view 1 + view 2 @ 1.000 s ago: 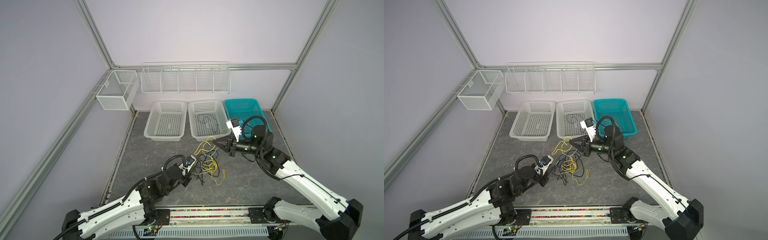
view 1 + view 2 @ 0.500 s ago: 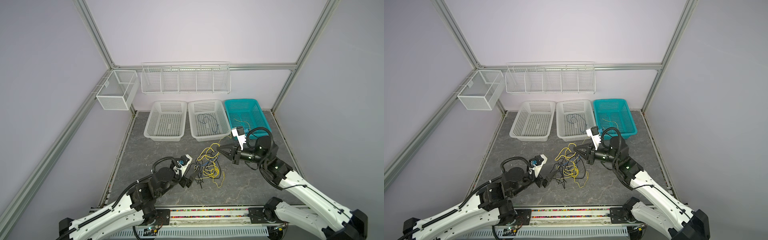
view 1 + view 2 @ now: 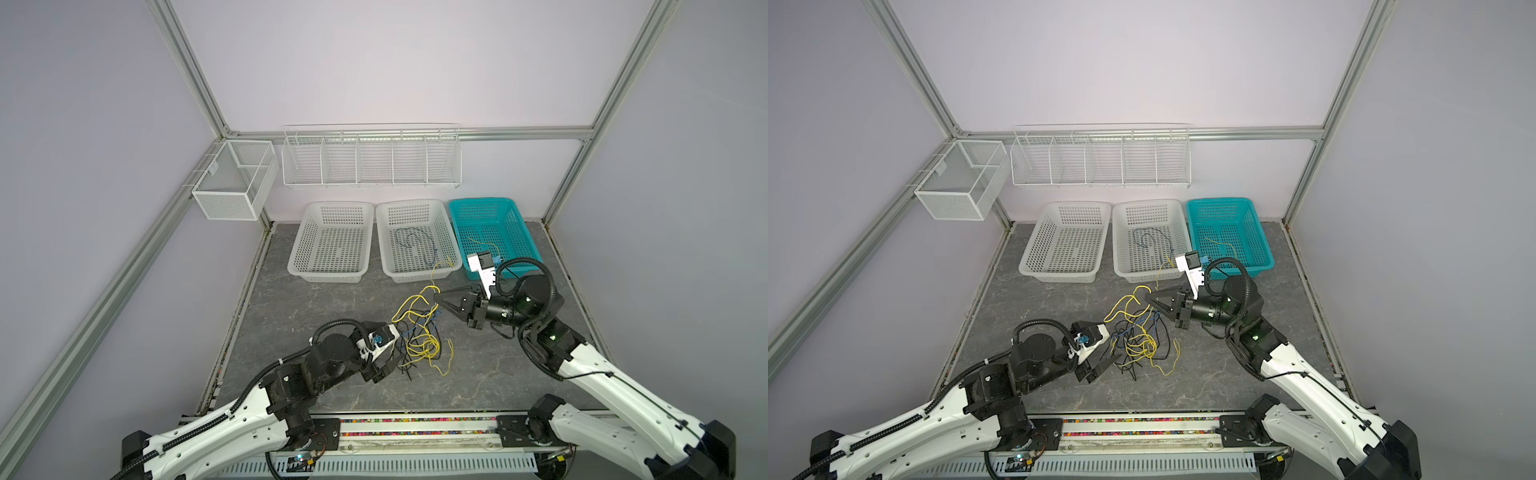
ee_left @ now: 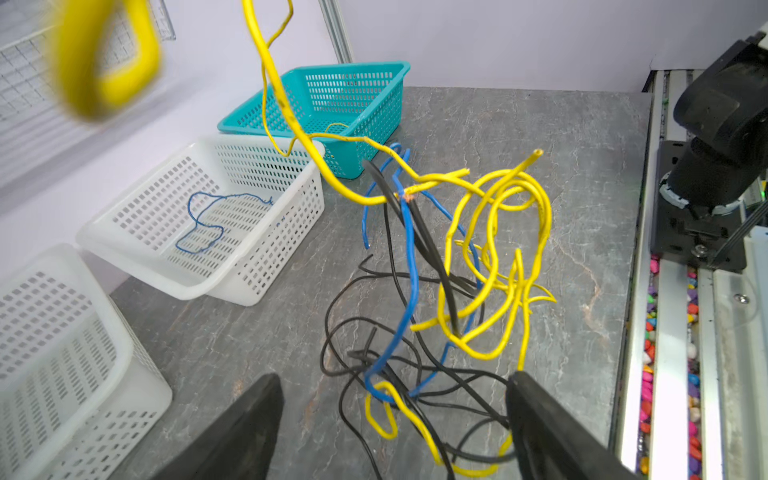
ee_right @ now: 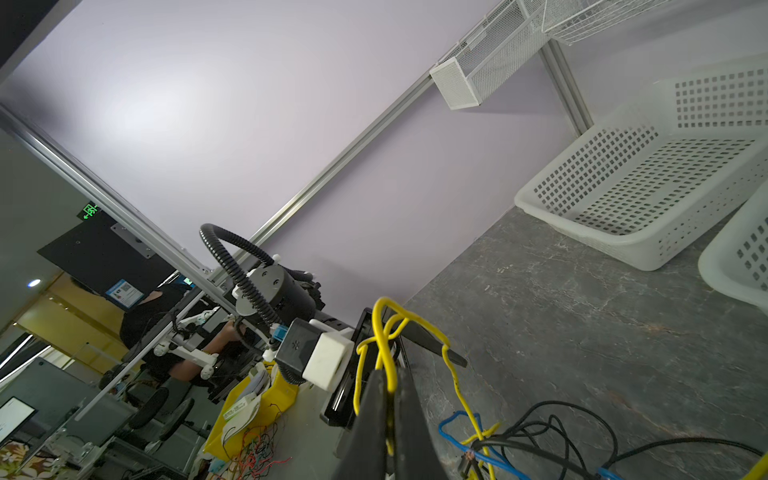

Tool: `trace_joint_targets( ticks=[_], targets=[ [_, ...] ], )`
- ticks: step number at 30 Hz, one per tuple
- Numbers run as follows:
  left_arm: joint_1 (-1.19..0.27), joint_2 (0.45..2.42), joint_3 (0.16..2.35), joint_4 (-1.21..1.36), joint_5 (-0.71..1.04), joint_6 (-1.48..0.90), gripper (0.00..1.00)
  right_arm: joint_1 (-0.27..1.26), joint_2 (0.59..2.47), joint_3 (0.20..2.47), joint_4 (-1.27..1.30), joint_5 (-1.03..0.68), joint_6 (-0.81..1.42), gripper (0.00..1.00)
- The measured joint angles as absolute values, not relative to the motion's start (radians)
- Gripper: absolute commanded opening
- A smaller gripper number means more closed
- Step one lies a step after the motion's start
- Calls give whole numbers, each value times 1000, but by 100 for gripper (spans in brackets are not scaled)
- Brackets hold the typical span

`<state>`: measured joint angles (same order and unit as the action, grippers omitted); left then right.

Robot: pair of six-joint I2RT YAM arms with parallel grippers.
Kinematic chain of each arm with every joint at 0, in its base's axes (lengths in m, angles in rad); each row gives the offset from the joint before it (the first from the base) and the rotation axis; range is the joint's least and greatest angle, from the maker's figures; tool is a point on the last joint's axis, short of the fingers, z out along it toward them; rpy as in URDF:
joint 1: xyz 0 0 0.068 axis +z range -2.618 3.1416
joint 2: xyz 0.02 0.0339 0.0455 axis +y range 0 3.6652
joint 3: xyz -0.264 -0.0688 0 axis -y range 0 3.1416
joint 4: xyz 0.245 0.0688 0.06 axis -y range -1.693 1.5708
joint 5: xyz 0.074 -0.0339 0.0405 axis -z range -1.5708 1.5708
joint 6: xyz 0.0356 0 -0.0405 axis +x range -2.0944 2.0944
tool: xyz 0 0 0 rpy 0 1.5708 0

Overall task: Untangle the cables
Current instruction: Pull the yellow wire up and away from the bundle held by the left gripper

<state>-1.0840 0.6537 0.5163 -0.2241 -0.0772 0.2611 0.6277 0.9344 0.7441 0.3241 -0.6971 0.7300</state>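
**Workspace seen from above and from both wrists.** We look down on a grey marbled tabletop (image 3: 316, 299) enclosed by pale walls. A white wire rack (image 3: 371, 160) of five compartments hangs on the back wall, and a white mesh box (image 3: 232, 183) on the left wall.

Three plastic baskets stand in a row along the table's far edge:
- a left white basket (image 3: 299, 245);
- a middle white basket (image 3: 415, 205), in which a blue cable (image 4: 203, 220) lies loosely curled;
- a teal basket (image 3: 490, 203), which holds a short yellow strand (image 3: 482, 243).

The cables (image 3: 419, 340) form a tangle of yellow, blue and black wires. We find it on the tabletop in front of the middle basket, between the two grippers. Its lower loops rest on the surface and its upper part is lifted clear.

The right gripper (image 3: 436, 297) points toward the tangle from the right. In its wrist view we see the fingers (image 5: 376, 399) pressed together on a yellow cable (image 5: 384, 332), which loops above them and trails down into the heap.

The left gripper (image 4: 390, 380) sits low at the tangle's near-left side with its jaws spread wide. In its wrist view, strands of black and yellow lie between the two fingers, and we see neither finger clamping them.
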Motion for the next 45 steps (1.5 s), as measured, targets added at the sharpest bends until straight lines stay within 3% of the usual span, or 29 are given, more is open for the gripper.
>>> trace_joint_targets(
  ticks=[6, 12, 19, 27, 37, 45],
  targets=[
    [-1084, 721, 516, -180, -73, 289, 62, 628, 935, 727, 399, -743, 797, 6],
    [-1084, 726, 516, -142, -73, 301, 39, 628, 939, 717, 440, -764, 827, 6],
    [-1084, 725, 509, -124, -62, 293, 0, 628, 939, 711, 450, -764, 833, 6],
    [-1084, 660, 503, -168, -67, 291, 0, 627, 915, 700, 437, -720, 815, 6],
    [-1084, 487, 496, -336, -159, 265, 0, 550, 802, 642, 284, -467, 762, 6],
    [-1084, 503, 469, -335, -194, 262, 0, 505, 869, 600, 241, -337, 763, 6]
  ],
)
